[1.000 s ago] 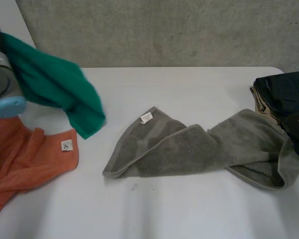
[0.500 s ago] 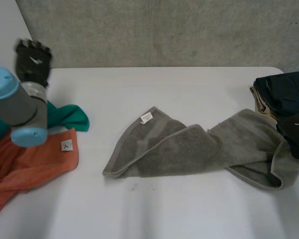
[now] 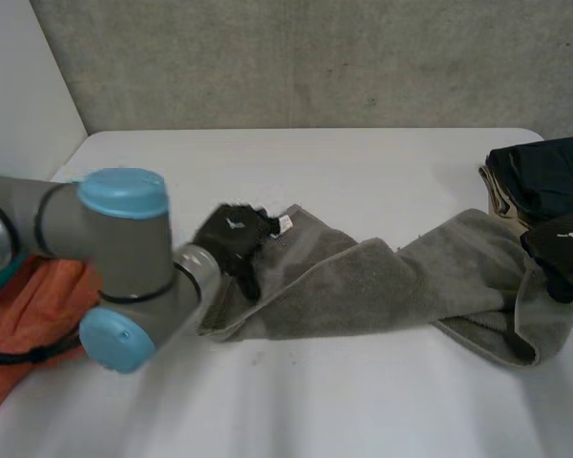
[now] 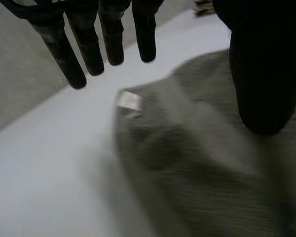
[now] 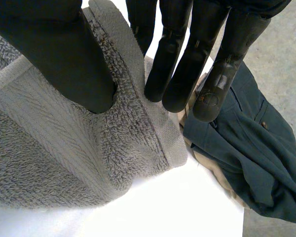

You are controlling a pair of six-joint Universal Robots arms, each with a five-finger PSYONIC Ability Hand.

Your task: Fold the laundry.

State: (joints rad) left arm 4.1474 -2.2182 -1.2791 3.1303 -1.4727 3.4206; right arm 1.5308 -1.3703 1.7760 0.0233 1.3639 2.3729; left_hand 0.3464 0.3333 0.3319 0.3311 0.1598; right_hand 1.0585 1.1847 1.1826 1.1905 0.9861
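Grey towel [image 3: 363, 286] pinched by right hand [image 3: 560, 248]

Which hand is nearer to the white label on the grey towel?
Left. The left hand hangs open just over the label at a corner of the towel; the right hand pinches its far end, beside the dark clothes.

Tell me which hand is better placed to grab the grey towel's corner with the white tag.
Left. The left hand hovers open at the white tag on the grey towel; the right hand pinches the towel's opposite end.
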